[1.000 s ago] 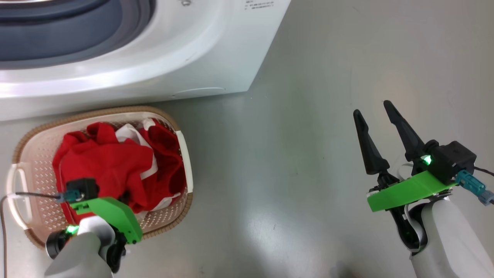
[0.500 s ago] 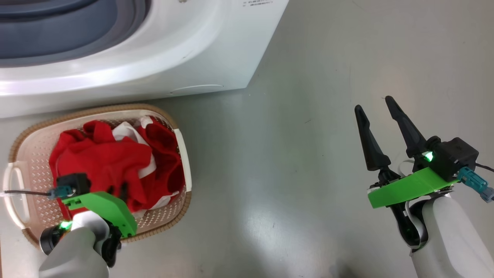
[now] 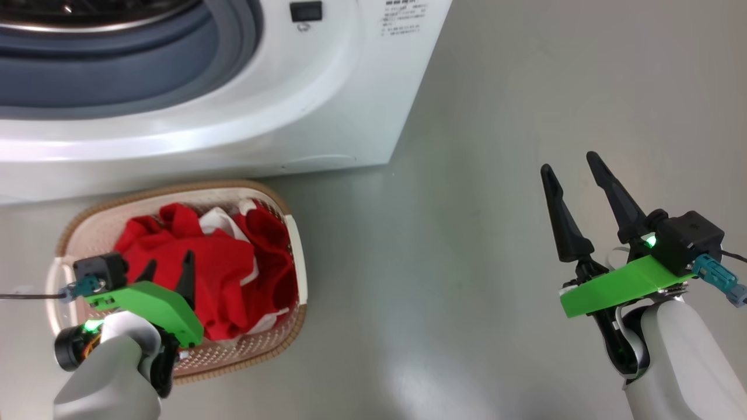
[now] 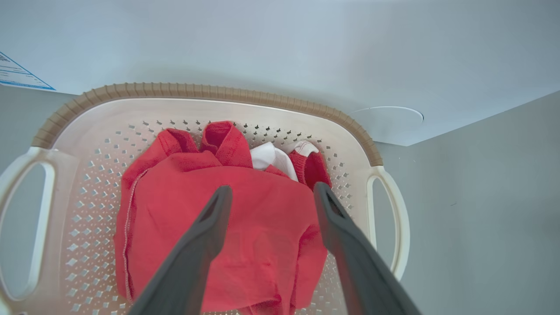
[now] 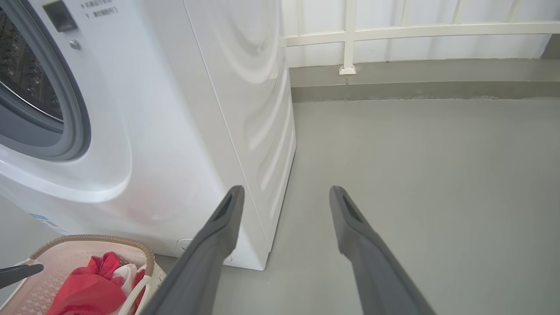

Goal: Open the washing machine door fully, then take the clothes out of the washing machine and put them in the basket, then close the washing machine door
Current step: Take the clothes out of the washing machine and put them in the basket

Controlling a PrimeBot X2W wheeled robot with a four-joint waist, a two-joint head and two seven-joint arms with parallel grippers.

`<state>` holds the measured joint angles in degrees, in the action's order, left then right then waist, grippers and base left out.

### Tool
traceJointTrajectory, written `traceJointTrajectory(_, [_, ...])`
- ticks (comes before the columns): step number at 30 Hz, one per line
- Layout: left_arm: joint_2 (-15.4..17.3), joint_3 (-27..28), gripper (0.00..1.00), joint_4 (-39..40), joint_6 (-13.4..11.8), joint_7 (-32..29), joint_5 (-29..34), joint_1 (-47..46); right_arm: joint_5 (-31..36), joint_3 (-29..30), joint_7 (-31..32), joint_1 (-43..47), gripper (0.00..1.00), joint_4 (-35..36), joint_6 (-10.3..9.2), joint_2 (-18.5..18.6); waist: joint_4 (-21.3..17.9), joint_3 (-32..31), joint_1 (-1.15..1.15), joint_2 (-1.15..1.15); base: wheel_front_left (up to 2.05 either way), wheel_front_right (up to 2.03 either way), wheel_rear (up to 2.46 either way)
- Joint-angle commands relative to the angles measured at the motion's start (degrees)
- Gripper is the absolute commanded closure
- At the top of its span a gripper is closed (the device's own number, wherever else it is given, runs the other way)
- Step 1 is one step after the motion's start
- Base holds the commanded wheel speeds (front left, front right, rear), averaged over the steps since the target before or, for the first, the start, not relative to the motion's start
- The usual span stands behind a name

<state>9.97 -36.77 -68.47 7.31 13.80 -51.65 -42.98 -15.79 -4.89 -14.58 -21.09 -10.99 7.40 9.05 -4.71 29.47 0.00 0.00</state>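
No text is legible. The washing machine (image 3: pixel 327 99) carries small dark print (image 3: pixel 404 17) near its front corner (too fine to read) and a blue-edged label (image 4: pixel 18 75) — likewise unreadable.

Washing machine (image 3: pixel 327 99): you see a glossy white shell, smooth, catching broad highlights. Door seal (image 3: pixel 146 93): matt grey, rubbery look. Drum (image 5: pixel 26 83): dull perforated metal.

Basket (image 4: pixel 83 144): cream plastic, satin, punched with small holes. Its rim (image 4: pixel 210 91) is brown, moulded to a woven look.

Clothes (image 4: pixel 245 218): soft red cloth, matt, stitched hems, some white fabric among it.

Floor (image 3: pixel 478 245): smooth grey, faint sheen.

Left gripper (image 4: pixel 271 189) and right gripper (image 5: pixel 285 190): the fingers (image 5: pixel 218 236) read to you as matt dark plastic. Green bracket (image 3: pixel 618 286): smooth plastic.
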Motion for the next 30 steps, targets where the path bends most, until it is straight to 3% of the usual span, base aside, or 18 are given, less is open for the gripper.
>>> traceJointTrajectory(1, [2.68, 1.03, 0.0, 0.78, 0.18, 0.97, -0.13, 0.57, 0.46, -0.93, -0.42, 2.04, 0.0, 0.88, 0.09, 0.39, 1.05, -2.42, 0.0, 0.0, 0.0, 0.0, 0.0])
traceJointTrajectory(5, [3.63, 2.22, 0.0, 2.87, 0.18, 1.14, 0.81, 0.41, 0.36, -0.8, -0.42, 2.69, 0.0, 0.61, 0.09, 0.58, 1.64, -4.19, 0.0, 0.0, 0.0, 0.0, 0.0])
traceJointTrajectory(15, [5.03, 14.21, 0.0, 16.53, -1.79, 1.18, 12.0, 7.85, 0.03, -0.44, -0.42, 5.61, 0.0, -0.16, 0.09, 1.12, 2.74, -10.51, 0.0, 0.0, 0.0, 0.0, 0.0])
traceJointTrajectory(30, [1.01, 31.5, 0.0, 39.06, -1.38, 1.19, 29.63, 25.41, -0.49, 0.56, -0.42, 11.36, 0.0, -0.48, 0.09, 2.0, 2.91, -18.53, 0.0, 0.0, 0.0, 0.0, 0.0])
